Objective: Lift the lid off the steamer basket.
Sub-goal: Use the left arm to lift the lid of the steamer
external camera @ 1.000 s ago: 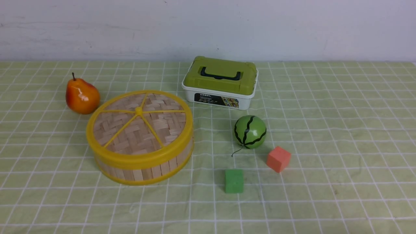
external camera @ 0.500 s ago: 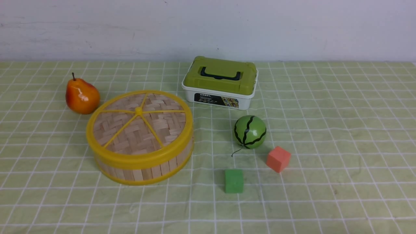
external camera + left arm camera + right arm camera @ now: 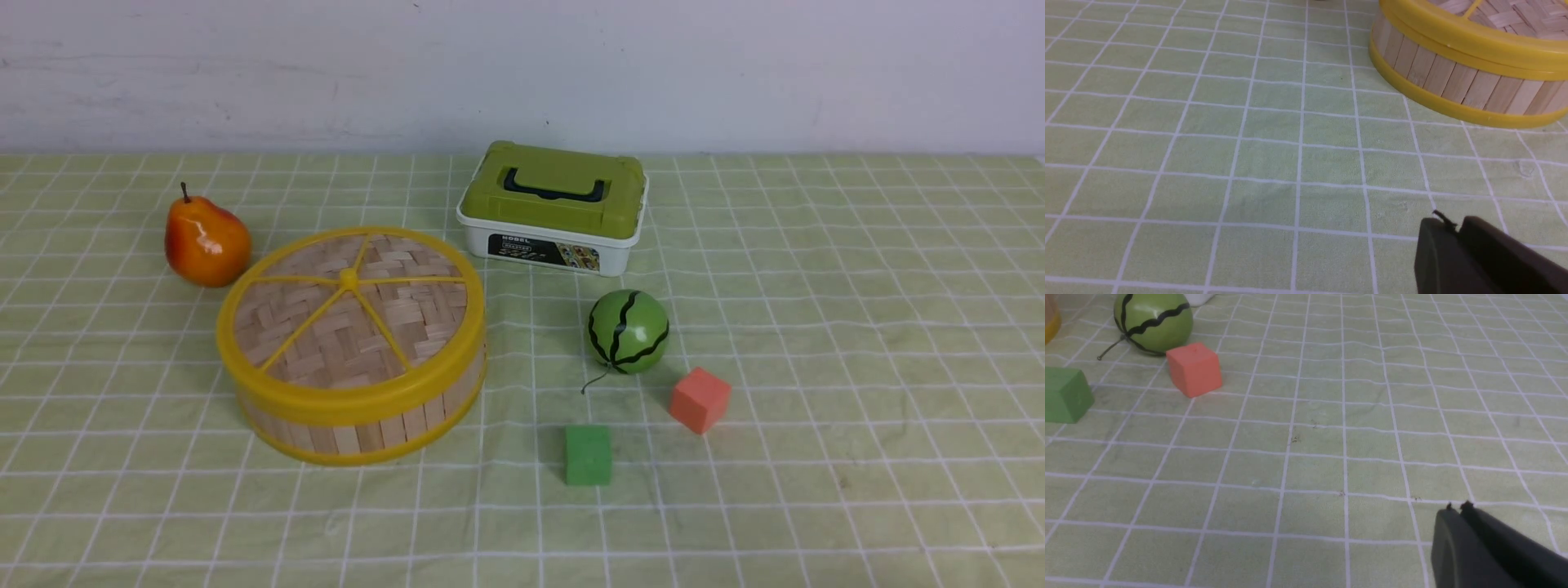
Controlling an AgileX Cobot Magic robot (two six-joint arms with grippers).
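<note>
The lid [image 3: 349, 314], a woven bamboo disc with a yellow rim, spokes and centre knob, sits closed on the steamer basket [image 3: 384, 429] at the left of the table. Neither arm shows in the front view. In the left wrist view the basket's slatted wall [image 3: 1453, 79] and the lid's rim [image 3: 1474, 36] lie a few cloth squares away from my left gripper [image 3: 1447, 222], whose dark fingers are pressed together with nothing between them. My right gripper [image 3: 1455, 508] is also shut and empty, low over bare checked cloth.
A pear [image 3: 206, 241] stands just behind the basket's left side. A white box with a green lid [image 3: 553, 208] is at the back centre. A watermelon ball [image 3: 628, 331], an orange cube [image 3: 700, 398] and a green block [image 3: 588, 455] lie right of the basket.
</note>
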